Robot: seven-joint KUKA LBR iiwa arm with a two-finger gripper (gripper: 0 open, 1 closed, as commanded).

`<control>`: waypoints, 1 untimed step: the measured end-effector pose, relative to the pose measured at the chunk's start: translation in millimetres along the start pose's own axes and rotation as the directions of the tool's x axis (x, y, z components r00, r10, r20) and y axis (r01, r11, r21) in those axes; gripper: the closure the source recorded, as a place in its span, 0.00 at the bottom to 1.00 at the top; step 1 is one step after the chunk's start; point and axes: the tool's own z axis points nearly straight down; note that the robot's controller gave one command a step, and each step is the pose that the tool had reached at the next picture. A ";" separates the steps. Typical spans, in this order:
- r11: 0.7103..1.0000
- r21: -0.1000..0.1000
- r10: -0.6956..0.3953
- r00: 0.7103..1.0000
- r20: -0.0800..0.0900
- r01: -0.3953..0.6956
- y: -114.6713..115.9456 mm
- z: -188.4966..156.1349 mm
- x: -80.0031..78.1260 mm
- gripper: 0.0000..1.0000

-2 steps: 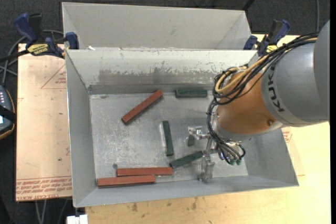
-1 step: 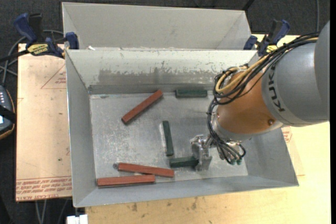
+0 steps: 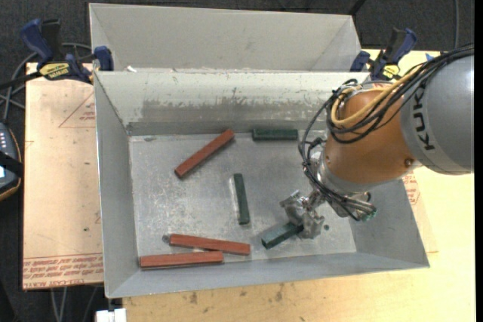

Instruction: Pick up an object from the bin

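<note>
My gripper [image 3: 307, 219] is low in the front right part of the bin, under the orange cover. Its tip meets the right end of a short dark green block [image 3: 278, 237] that lies slanted on the bin floor. Whether the block is gripped cannot be made out. To the left, a thin dark green bar [image 3: 241, 198] lies roughly lengthwise, apart from the gripper.
Another dark green block [image 3: 275, 134] rests against the back wall. A red-brown bar [image 3: 205, 153] lies slanted at the left centre. Two more red-brown bars [image 3: 210, 244] [image 3: 181, 260] sit near the front left wall. The arm covers the bin's right side.
</note>
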 end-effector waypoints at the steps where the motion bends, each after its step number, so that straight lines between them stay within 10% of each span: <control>1: 0.994 0.006 -0.106 0.994 0.009 0.106 -48.7 -102.6 -83.9 1.00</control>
